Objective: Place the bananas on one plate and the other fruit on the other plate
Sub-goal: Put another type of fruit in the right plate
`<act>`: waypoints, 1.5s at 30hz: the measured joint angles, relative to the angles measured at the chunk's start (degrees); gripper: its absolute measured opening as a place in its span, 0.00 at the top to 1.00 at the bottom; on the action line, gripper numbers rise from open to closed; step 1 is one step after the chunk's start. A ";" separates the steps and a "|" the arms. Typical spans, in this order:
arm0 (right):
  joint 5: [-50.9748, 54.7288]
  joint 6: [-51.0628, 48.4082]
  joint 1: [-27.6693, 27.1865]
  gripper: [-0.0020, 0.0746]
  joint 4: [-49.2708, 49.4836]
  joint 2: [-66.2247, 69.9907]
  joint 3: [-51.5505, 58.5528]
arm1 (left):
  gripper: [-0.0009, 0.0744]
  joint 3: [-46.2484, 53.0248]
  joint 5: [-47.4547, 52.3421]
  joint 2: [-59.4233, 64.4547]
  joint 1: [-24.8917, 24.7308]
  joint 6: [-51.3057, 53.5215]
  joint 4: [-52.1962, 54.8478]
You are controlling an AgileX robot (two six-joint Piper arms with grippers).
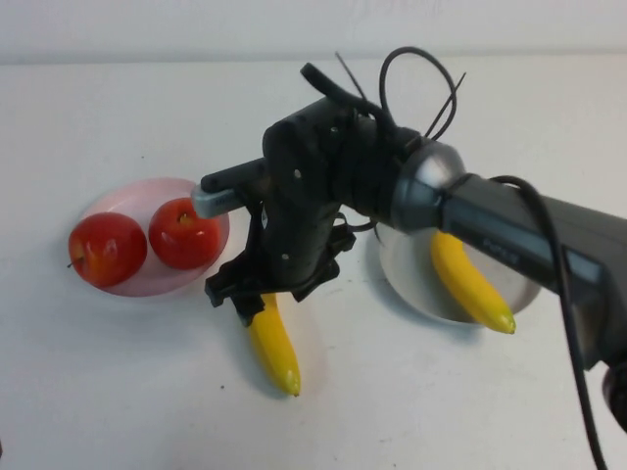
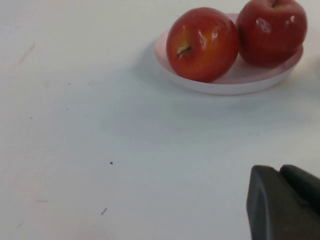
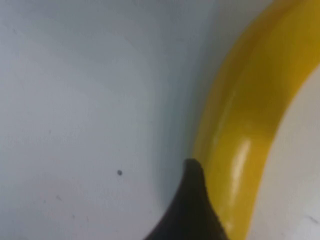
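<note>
Looking down from the high view, we see the right gripper point(image 1: 247, 299) low over the white table point(image 1: 118, 392), right at the top end of a yellow banana point(image 1: 274, 345) that lies on the bare table between the two plates. Its right wrist view shows one dark fingertip point(image 3: 192, 210) pressed up against the banana's point(image 3: 245, 125) side, but the jaws stand wide apart and don't clamp it. That banana's long axis runs from under the gripper toward the near edge, tip slanting a bit to the robot's right.

No readable writing anywhere; there's some faint lettering on the right arm's dark link but it's too blurred to make out.

The second banana point(image 1: 472, 282) lies on the grey-blue plate point(image 1: 402, 279), its tip poking over the near rim toward the robot's right. Both red apples point(image 1: 108, 248) point(image 1: 184, 233) sit touching each other on the pink plate point(image 1: 147, 284) at the left.

The left gripper point(image 2: 285, 205) only peeks into its own wrist view as a dark corner above the table, near the pink plate point(image 2: 225, 85); jaws shut, holding nothing.
</note>
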 joint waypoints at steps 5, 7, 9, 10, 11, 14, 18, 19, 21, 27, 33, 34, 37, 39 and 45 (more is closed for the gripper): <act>2.15 0.14 0.21 0.33 0.37 6.70 -5.90 | 0.98 0.00 0.00 0.00 0.00 0.00 0.00; 2.86 0.23 0.21 0.33 0.37 8.42 -7.58 | 0.98 0.00 0.00 0.00 0.00 0.00 0.00; 3.46 0.23 0.21 0.34 0.37 9.78 -8.76 | 0.98 0.00 0.00 0.00 0.00 0.00 0.00; 3.69 0.23 0.21 0.36 0.37 10.42 -9.15 | 0.98 0.00 0.00 0.00 0.00 0.00 0.00; 3.83 0.23 0.21 0.39 0.37 10.81 -9.42 | 0.98 0.00 0.00 0.00 0.00 0.00 0.00; 4.03 0.27 0.21 0.54 0.25 11.30 -9.60 | 0.98 0.00 0.00 0.00 0.00 0.00 0.00; 4.19 0.27 -0.01 0.57 0.25 11.02 -9.60 | 0.98 0.00 0.00 0.00 0.00 0.00 0.00; 4.22 0.27 -0.26 0.57 0.16 10.64 -9.60 | 0.98 0.00 0.00 0.00 0.00 0.00 0.00; 4.31 0.27 -1.22 0.57 -0.39 9.44 -9.60 | 0.98 0.00 0.00 0.00 0.00 0.00 0.00; 4.44 1.91 -7.09 0.57 -7.08 3.03 -8.68 | 0.98 0.00 0.00 0.00 0.00 0.00 0.00; 4.55 5.05 -13.31 0.57 -9.14 1.35 -4.10 | 0.98 0.00 0.00 0.00 0.00 0.00 0.00; 4.58 5.39 -13.95 0.57 -9.14 1.46 -3.05 | 0.98 0.00 0.00 0.00 0.00 0.00 0.00; 4.69 5.79 -15.08 0.57 -8.94 1.58 -0.75 | 0.98 0.00 0.00 0.00 0.00 0.00 0.00; 4.69 5.83 -15.74 0.57 -8.66 1.58 0.25 | 0.98 0.00 0.00 0.00 0.00 0.00 0.00; 4.69 5.83 -16.51 0.43 -7.12 1.58 1.92 | 0.98 0.00 0.00 0.00 0.00 0.00 0.00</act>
